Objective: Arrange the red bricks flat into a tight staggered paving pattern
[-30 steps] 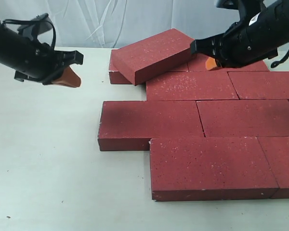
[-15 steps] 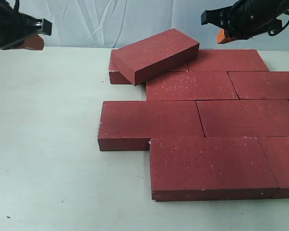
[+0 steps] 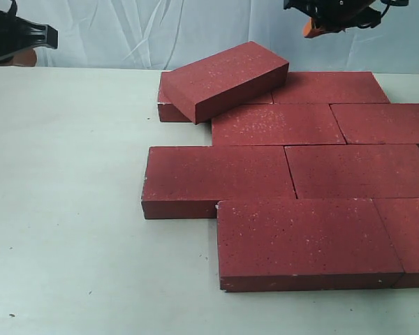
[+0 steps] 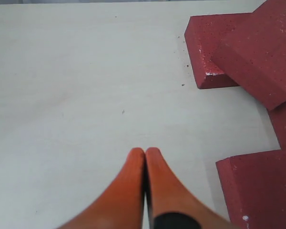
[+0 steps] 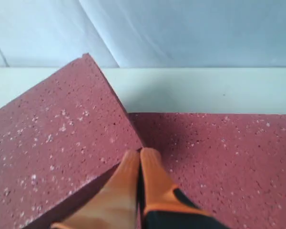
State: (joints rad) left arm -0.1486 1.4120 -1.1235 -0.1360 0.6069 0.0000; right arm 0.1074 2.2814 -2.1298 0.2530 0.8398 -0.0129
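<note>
Several dark red bricks (image 3: 279, 171) lie flat in staggered rows on the pale table (image 3: 70, 209). One more brick (image 3: 223, 78) rests tilted across the back row, leaning on the back-left brick (image 3: 169, 108). It shows as the slanted brick (image 4: 262, 52) in the left wrist view and as the raised brick (image 5: 52, 157) in the right wrist view. My left gripper (image 3: 22, 57) is shut and empty, high at the far left, with its fingertips (image 4: 138, 155) over bare table. My right gripper (image 3: 311, 28) is shut and empty, high above the back row, over the tilted brick's end (image 5: 140, 153).
A pale blue cloth backdrop (image 3: 160, 35) hangs behind the table's far edge. Bare table (image 4: 86, 86) spreads left of the bricks. The right-hand bricks (image 3: 412, 237) run off the exterior view's right side.
Both arms have pulled back, the left up toward the upper left corner, the right away from the tilted brick. No brick has moved.
</note>
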